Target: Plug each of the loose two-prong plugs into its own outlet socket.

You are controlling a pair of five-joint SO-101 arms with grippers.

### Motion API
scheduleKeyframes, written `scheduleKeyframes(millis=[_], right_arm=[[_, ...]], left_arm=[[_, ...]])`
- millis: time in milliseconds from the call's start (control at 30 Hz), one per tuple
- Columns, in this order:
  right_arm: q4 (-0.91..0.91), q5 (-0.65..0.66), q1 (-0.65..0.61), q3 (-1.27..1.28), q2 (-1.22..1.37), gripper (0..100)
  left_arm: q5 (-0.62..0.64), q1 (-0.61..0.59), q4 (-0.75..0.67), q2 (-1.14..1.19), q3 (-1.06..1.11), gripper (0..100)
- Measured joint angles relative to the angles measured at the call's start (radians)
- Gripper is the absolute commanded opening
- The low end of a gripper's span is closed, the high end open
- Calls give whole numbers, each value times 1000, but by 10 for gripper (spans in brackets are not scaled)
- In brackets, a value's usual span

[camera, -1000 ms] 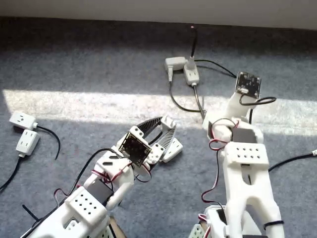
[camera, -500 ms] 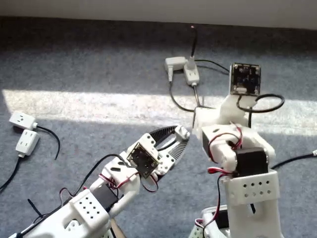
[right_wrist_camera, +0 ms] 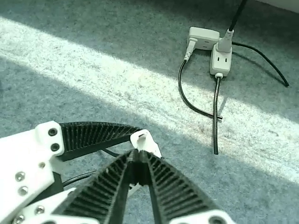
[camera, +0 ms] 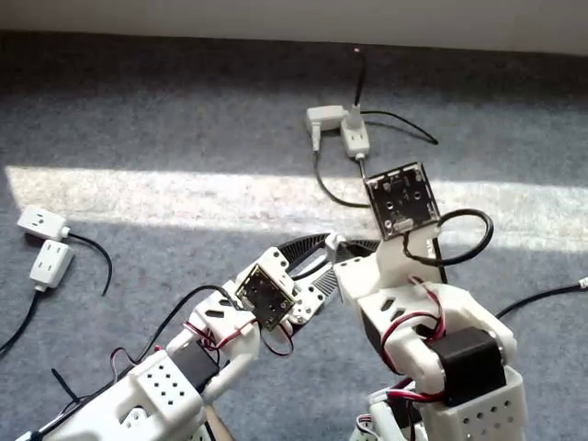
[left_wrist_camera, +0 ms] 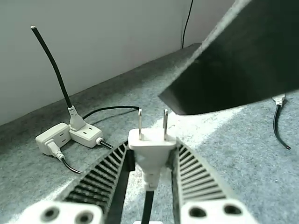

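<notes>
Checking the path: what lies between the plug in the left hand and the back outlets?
Grey carpet, bare except two black cords trailing from the outlets; right wrist view shows it.

Bright sunlit band across the grey carpet [camera: 110,110], soft shade either side.

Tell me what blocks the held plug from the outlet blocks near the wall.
The right arm crowds it: its dark underside looms just beyond the prongs of the plug in the left gripper. Nothing else visible lies before the outlet blocks.
</notes>
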Motion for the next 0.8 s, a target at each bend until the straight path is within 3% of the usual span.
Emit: scheduleKeyframes(millis=[167,500,800], right_arm=[[-40,5,-2,48,28,8],[-311,6,18,196,178,8],[-345,86,104,199,327,8]], left_arm=[[0,0,0,0,0,6],[3,2,0,2,0,6],[3,0,0,6,3,6]])
